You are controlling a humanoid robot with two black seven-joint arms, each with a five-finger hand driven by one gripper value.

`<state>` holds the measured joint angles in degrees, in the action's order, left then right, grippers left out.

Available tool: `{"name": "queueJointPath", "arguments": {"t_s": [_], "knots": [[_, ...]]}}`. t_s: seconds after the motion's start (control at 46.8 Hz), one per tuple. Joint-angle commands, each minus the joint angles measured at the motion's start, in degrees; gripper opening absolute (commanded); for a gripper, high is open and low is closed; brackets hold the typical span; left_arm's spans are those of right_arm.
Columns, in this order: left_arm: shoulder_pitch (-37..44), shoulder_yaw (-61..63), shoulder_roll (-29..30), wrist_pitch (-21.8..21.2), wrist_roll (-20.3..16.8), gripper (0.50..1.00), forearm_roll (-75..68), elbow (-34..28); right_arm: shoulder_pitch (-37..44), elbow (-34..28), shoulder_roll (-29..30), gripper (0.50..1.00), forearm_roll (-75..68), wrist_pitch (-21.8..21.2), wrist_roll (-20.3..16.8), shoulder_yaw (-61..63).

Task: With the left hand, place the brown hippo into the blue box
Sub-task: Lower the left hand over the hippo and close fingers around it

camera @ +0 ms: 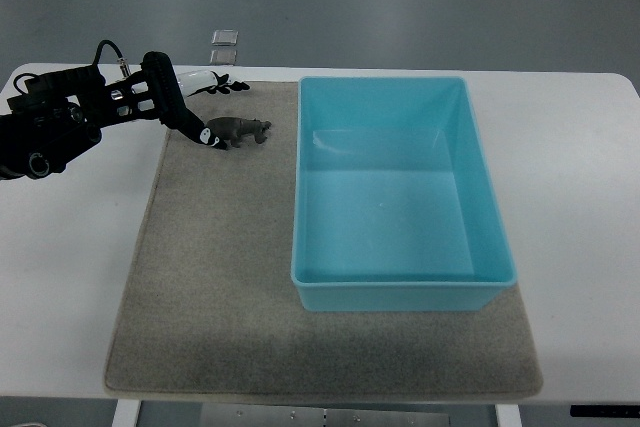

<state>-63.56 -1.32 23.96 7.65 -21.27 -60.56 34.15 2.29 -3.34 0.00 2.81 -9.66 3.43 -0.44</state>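
A small brown hippo [241, 131] stands on the grey mat [230, 277], just left of the blue box [400, 287]. My left hand [190, 112] reaches in from the picture's left edge. One black finger extends down to the hippo's left end, touching or nearly touching it. The fingers have not closed on the toy. The blue box is a rectangular bin with nothing inside, resting on the right part of the mat. No right arm shows.
The left hand's other finger, black and white, is at the mat's far edge. The white table [70, 277] extends around the mat. Two small pale squares [223, 46] lie on the floor beyond the table.
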Motion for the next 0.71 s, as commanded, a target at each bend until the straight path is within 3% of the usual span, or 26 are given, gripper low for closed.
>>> {"name": "queueJointPath", "arguments": {"t_s": [0.0,0.278,0.428,0.492,0.684], "knots": [[0.02,0.00,-0.50,0.00,0.00,0.887,0.00,-0.75,0.00,0.00,0.00,0.936,0.00,-0.01,0.00,0.00],[0.02,0.00,-1.11,0.00,0.00,0.849,0.00,-1.72,0.00,0.00,0.00,0.936,0.00,-0.01,0.00,0.00],[0.02,0.00,-1.73,0.08,0.00,0.814,0.00,-1.81,0.00,0.00,0.00,0.936,0.00,-0.01,0.00,0.00],[0.02,0.00,-1.82,0.00,0.09,0.776,0.00,-1.81,0.00,0.00,0.00,0.936,0.00,-0.01,0.00,0.00],[-0.07,0.00,-1.82,0.08,0.09,0.752,0.00,-1.81,0.00,0.00,0.00,0.936,0.00,-0.01,0.00,0.00]]}}
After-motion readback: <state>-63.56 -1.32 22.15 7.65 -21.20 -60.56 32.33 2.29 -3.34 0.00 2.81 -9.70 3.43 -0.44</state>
